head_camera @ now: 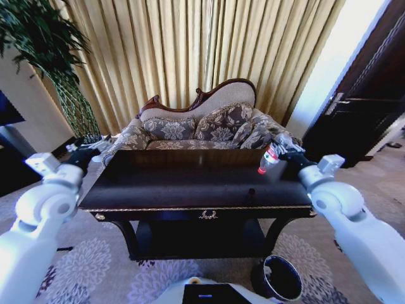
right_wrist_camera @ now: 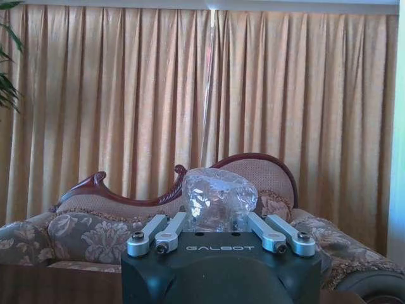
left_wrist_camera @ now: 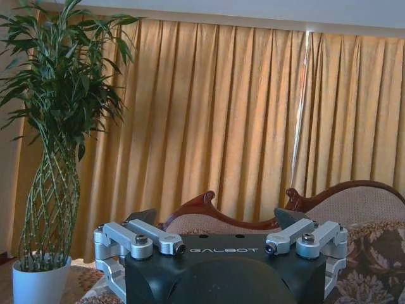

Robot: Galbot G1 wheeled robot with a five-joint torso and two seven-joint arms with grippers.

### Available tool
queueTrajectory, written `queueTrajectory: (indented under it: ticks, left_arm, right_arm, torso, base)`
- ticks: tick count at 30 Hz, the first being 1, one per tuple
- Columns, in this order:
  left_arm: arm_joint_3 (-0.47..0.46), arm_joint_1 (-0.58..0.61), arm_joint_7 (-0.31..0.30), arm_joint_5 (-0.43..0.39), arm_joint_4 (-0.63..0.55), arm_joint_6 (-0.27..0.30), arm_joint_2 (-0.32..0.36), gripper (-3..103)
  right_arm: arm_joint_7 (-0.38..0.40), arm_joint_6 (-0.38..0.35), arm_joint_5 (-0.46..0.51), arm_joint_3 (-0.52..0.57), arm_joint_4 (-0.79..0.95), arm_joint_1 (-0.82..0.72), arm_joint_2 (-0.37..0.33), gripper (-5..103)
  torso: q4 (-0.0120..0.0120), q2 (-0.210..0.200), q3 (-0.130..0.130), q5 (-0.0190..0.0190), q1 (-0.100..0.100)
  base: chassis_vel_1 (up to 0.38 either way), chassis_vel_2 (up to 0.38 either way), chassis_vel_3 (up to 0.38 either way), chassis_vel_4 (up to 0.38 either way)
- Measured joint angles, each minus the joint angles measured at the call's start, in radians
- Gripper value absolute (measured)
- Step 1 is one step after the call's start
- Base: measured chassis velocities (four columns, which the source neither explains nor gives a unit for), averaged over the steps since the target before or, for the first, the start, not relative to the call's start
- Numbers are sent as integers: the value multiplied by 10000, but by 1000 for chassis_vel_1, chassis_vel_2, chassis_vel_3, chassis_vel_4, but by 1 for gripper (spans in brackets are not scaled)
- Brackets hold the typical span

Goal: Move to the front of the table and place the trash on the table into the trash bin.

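Holding the clear bottle (head_camera: 268,158) clamped, the right gripper (head_camera: 283,152) is above the table (head_camera: 190,190); transport step. Trash bin (head_camera: 278,278) sits well below; left gripper (head_camera: 85,151) idle, spread open.

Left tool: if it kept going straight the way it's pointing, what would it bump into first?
Probably the patterned sofa with the carved dark wood back. The left tool points over the far left corner of the glossy dark table toward it, with the gold pleated curtain behind. Depth is hard to judge.
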Motion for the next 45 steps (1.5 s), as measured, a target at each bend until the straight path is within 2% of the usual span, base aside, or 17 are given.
queueTrajectory:
  ticks: [10, 24, 32, 34, 36, 39, 45]
  left_arm:
    - [-539, 808, 72, 71, -597, 208, -416, 100]
    - [-768, 984, 349, 174, -650, 211, -362, 100]
    - [-676, 1013, 401, 1090, -673, 178, -421, 100]
    - [-664, 1001, 402, 1054, -694, 172, -422, 100]
    - [-620, 966, 389, 435, -767, 94, -465, 100]
    - [-510, 964, 311, -13, -794, -30, -551, 100]
    - [-466, 1030, 260, 46, -806, 47, -624, 100]
  right_arm:
    - [31, 3, -580, 660, 678, -776, 376, 25]
    - [23, 32, -632, 1028, 1187, -1476, 650, 25]
    - [22, 43, -639, 1147, 1251, -1566, 644, 25]
    - [21, 44, -639, 1148, 1253, -1565, 643, 25]
    - [20, 52, -640, 1139, 1254, -1555, 654, 25]
    - [15, 57, -640, 1095, 1253, -1544, 704, 25]
    - [3, 71, -663, 1058, 1243, -1560, 730, 25]
  torso:
    - [4, 0, 1, -3, 0]
    - [3, -2, 2, -2, 3]
    - [2, -2, 2, -1, 2]
    - [3, -2, 2, -1, 3]
    - [2, -2, 2, -1, 2]
    - [2, -1, 1, -1, 1]
    - [2, -1, 1, -1, 1]
  base:
    - [0, 0, 0, 0]
    - [8, -4, -5, 3]
    - [50, -55, -61, 63]
    - [62, -78, -81, 102]
    - [72, -77, -70, 91]
    - [84, -85, -59, 82]
    - [69, -73, -69, 74]
